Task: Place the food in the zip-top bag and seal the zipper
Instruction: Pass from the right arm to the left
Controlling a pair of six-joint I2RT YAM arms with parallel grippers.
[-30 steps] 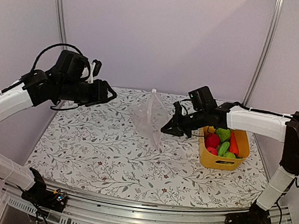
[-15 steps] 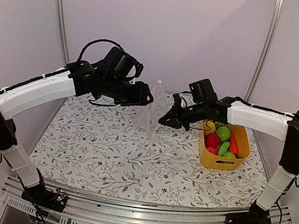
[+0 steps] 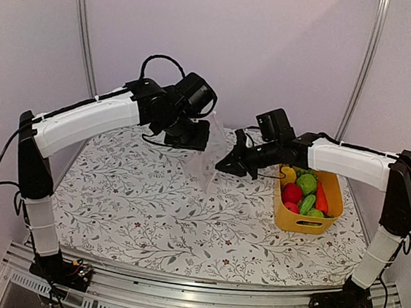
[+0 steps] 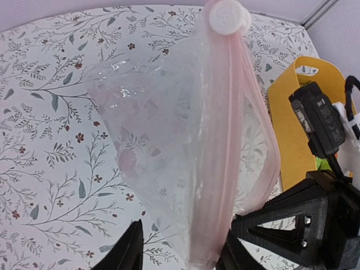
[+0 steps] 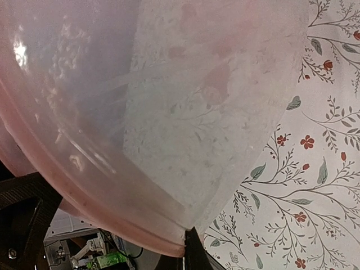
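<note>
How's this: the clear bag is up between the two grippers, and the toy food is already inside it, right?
No. The zip-top bag is up between the left gripper and right gripper, but the food lies in the yellow basket; the top external view shows this.

zip-top bag (image 5: 169, 112) cropped, basket (image 4: 292, 112) half hidden

Thin, glossy, crinkled clear plastic of the zip-top bag (image 4: 169, 140); smooth yellow plastic basket (image 3: 297, 222); matt floral-print table cover (image 3: 148, 214).
</note>
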